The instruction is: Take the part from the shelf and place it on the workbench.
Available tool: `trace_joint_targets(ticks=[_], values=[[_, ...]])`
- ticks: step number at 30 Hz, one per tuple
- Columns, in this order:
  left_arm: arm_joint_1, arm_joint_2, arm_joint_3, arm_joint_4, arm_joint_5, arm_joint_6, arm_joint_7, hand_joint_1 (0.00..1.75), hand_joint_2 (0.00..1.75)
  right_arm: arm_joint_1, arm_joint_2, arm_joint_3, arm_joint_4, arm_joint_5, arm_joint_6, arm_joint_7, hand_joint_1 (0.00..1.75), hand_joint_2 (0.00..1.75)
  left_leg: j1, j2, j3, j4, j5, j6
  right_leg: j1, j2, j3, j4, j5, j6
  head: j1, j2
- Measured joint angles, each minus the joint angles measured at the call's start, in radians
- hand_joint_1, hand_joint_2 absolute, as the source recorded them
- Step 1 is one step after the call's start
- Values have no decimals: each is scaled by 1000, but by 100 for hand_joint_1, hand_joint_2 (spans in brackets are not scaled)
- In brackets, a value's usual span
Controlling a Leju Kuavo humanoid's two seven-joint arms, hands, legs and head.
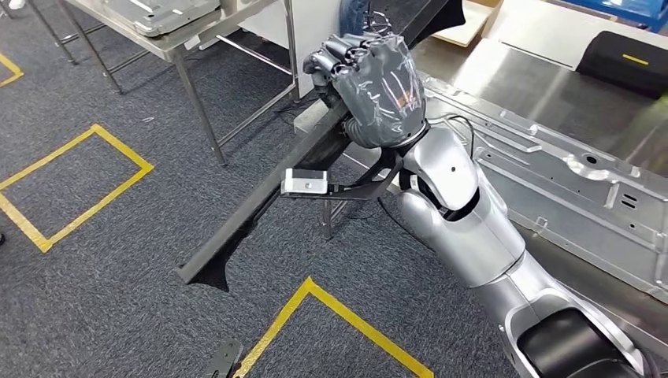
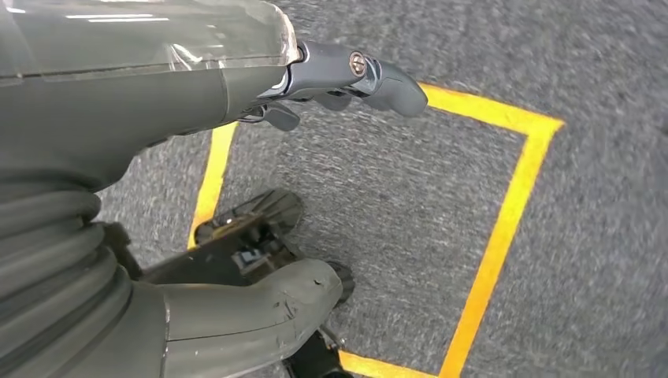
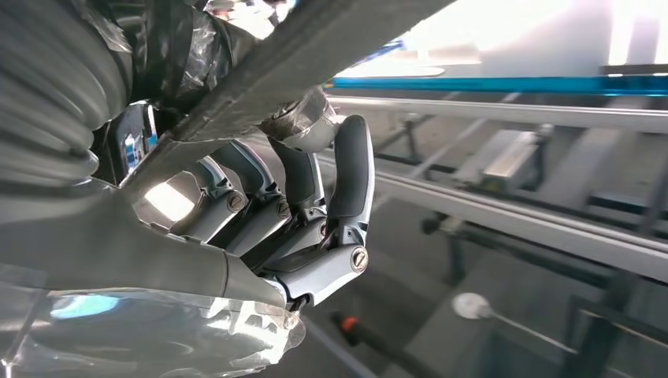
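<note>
The right hand [image 1: 376, 85], wrapped in glossy grey tape over its back, is raised at the end of the silver right arm [image 1: 465, 213] with its dark fingers [image 3: 346, 181] curled tight around a long black part [image 1: 260, 206], a flat, matte bar with a notched lower end; the right wrist view shows the fingers folded under the bar's edge. The bar slants from behind the hand down and to the left, its lower end in the air above the grey carpet [image 1: 118, 276], not resting on anything. A small silver camera block [image 1: 305, 182] on a thin bracket juts from the wrist just beside the bar. The left hand [image 2: 299, 87] hangs over the carpet holding nothing, its fingers loosely bent and apart from the thick thumb. The carpet is coarse and speckled, marked with yellow tape squares [image 1: 75, 185]. To the right lies a pressed sheet-metal panel [image 1: 567, 197], ribbed and punched, on a steel workbench [image 1: 543, 94]; a grey metal-legged table [image 1: 189, 55] stands at the upper left
</note>
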Motion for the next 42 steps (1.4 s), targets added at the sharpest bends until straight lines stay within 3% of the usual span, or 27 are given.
trace_joint_targets(ticks=[1, 3, 5, 6, 7, 8, 10, 12, 14, 15, 17, 18, 19, 21, 22, 23, 25, 27, 29, 30, 32, 34, 36, 37, 38, 40, 42], values=[[-1, 0, -3, 0, -3, 9, -3, 0, 175, -3, -3, -6, 3, 0, -1, 2, 175, 175, 2, -22, -9, 25, -16, -3, -4, 11, 4, -4, 2, -6, 0, 0], [0, 0, -8, 0, -10, 27, -11, 0, 175, -7, -8, -15, 10, 0, -4, 6, 175, 175, 5, -80, -61, 139, -72, -7, -8, 35, 9, -8, 2, -16, -1, 0], [4, 1, -12, 0, -14, 41, -17, 0, 175, -6, -13, -20, 21, 0, -5, 8, 175, 175, 5, -101, -133, 267, -112, -8, -7, 65, 10, -5, -1, -21, -1, 0], [6, 1, -13, 0, -15, 45, -19, 0, 175, -4, -18, -24, 27, 0, -5, 8, 175, 175, 5, -103, -152, 289, -105, -8, -7, 80, 11, -3, -2, -22, -1, 0], [7, 1, -14, 0, -15, 48, -21, 0, 175, -3, -22, -29, 34, 0, -6, 9, 175, 175, 5, -105, -154, 272, -78, -6, -6, 95, 12, 0, -4, -21, -1, 0], [7, 1, -15, 0, -14, 48, -23, 0, 175, -2, -27, -35, 40, 0, -7, 10, 175, 175, 5, -111, -139, 220, -36, -3, -6, 111, 14, 3, -7, -20, -1, 0], [7, 3, -18, 0, -12, 48, -25, 0, 175, -3, -35, -48, 51, 0, -12, 11, 175, 175, 8, -153, -91, 87, 36, 4, -8, 138, 12, 13, -13, -14, -1, 0], [8, 5, -19, 0, -9, 48, -26, 0, 175, -1, -41, -57, 62, 0, -17, 11, 175, 175, 8, -182, -66, 24, 54, 9, -11, 161, 4, 19, -15, -3, -1, 0], [7, 4, -20, 0, -7, 48, -26, 0, 175, 2, -51, -68, 72, 1, -19, 11, 175, 175, 7, -167, -61, 16, 54, 15, -15, 180, -1, 15, -12, 10, -1, 0], [6, 4, -20, 0, -6, 48, -27, 0, 175, 3, -57, -75, 77, 2, -20, 11, 175, 175, 9, -156, -57, 10, 57, 20, -12, 169, -2, 18, -14, 16, 0, 0], [3, 2, -20, -1, -5, 48, -30, 0, 175, 1, -66, -89, 84, 3, -22, 11, 175, 175, 14, -133, -48, -3, 61, 32, -7, 113, -25, 66, -43, 26, 4, 0], [4, 2, -20, -1, -5, 48, -33, 0, 175, 0, -69, -94, 87, 3, -23, 11, 175, 175, 13, -121, -45, -6, 61, 36, -7, 78, -51, 119, -70, 30, 6, 0], [4, 2, -21, -1, -5, 49, -37, 0, 175, 0, -71, -97, 91, 3, -24, 11, 175, 175, 12, -108, -44, -6, 59, 38, -11, 58, -86, 183, -97, 34, 7, 0], [6, 2, -21, -1, -5, 52, -43, 0, 175, 7, -76, -102, 100, 3, -24, 11, 175, 175, 11, -81, -41, -6, 53, 38, -20, 44, -137, 268, -116, 41, 7, 0], [7, 2, -21, -1, -6, 54, -45, 0, 175, 10, -79, -106, 105, 3, -25, 11, 175, 175, 12, -69, -38, -6, 50, 37, -23, 40, -136, 260, -98, 43, 7, 0], [7, 1, -22, -1, -6, 55, -46, 0, 175, 12, -83, -110, 108, 3, -25, 11, 175, 175, 12, -58, -34, -5, 47, 35, -26, 33, -114, 213, -65, 44, 7, 0], [6, 0, -24, -1, -7, 56, -47, 0, 175, 12, -88, -118, 113, 3, -26, 11, 175, 175, 9, -38, -22, -6, 37, 28, -20, -10, -45, 76, -4, 40, 7, 0], [6, 0, -26, -1, -7, 56, -48, 0, 175, 12, -92, -124, 117, 3, -28, 11, 175, 175, 2, -20, -13, -8, 29, 17, -9, -36, -11, 6, 13, 28, 6, 0], [5, 0, -27, -1, -7, 56, -48, 0, 175, 14, -96, -127, 122, 3, -29, 11, 175, 175, -2, 3, -4, -11, 21, 5, -5, -16, -11, 3, 8, 15, 6, 0], [4, 0, -28, -1, -7, 56, -48, 0, 175, 14, -98, -129, 124, 3, -30, 11, 175, 175, -1, 3, 0, -10, 15, -1, -7, -4, -8, 0, 7, 10, 6, 0], [1, 0, -29, -1, -6, 51, -48, 0, 175, 13, -101, -134, 128, 3, -31, 12, 175, 175, 4, -36, -14, 38, -19, -8, -14, 20, -1, -6, 9, -3, 6, 0], [3, 0, -30, -1, -5, 46, -49, 0, 175, 15, -101, -136, 132, 3, -31, 12, 175, 175, 6, -89, -77, 167, -81, -10, -15, 44, 3, -8, 7, -14, 6, 0], [8, 0, -30, -1, -4, 43, -48, 0, 175, 21, -101, -136, 138, 3, -32, 12, 175, 175, 5, -103, -144, 281, -111, -8, -10, 74, 5, -4, 4, -18, 5, 0], [9, 1, -30, -1, -4, 43, -48, 0, 175, 24, -101, -136, 141, 3, -32, 12, 175, 175, 5, -104, -156, 288, -95, -6, -8, 90, 6, -1, 2, -19, 5, 0], [10, 1, -30, -1, -4, 43, -48, 0, 175, 25, -101, -136, 143, 3, -32, 12, 175, 175, 5, -109, -149, 252, -60, -1, -6, 105, 7, 2, -1, -19, 5, 0], [9, 2, -30, -1, -4, 43, -48, 0, 175, 25, -101, -136, 145, 3, -33, 12, 175, 175, 5, -144, -100, 119, 24, 12, -3, 134, 11, 9, -8, -16, 6, 0], [9, 3, -30, -1, -3, 42, -48, 0, 175, 25, -101, -136, 147, 3, -33, 12, 175, 175, 5, -179, -63, 29, 57, 20, -6, 158, 8, 15, -11, -9, 6, 0]])
